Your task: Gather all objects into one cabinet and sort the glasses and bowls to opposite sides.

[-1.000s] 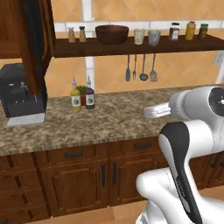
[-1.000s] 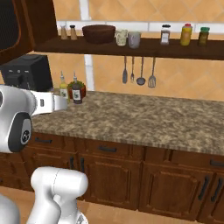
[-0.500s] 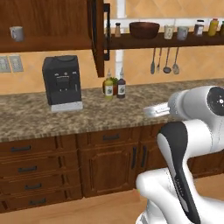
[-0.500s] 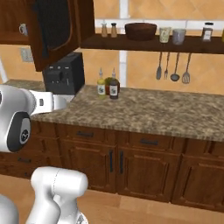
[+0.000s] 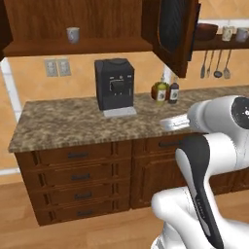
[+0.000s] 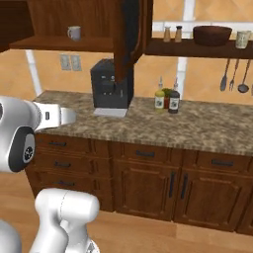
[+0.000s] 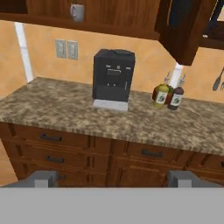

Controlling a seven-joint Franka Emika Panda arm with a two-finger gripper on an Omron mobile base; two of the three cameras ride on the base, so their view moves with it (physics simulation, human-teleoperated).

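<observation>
The grey mug (image 5: 73,34) stands upright on the open cupboard shelf (image 5: 78,47) at upper left, above and left of the coffee machine (image 5: 114,88); it lies well above, beyond and left of the gripper (image 7: 113,178), whose fingers (image 7: 43,178) stand wide apart with nothing between them. The destination wall shelf (image 6: 197,48) lies far to the right past the open cupboard door (image 6: 129,37), carrying the wooden bowl (image 6: 212,35) with the cream cup (image 6: 242,39) just right of it. That shelf is cut off at the frame edge in both base views, the mug's handle direction is hard to confirm, and the second mug (image 5: 242,34) is only partly visible.
</observation>
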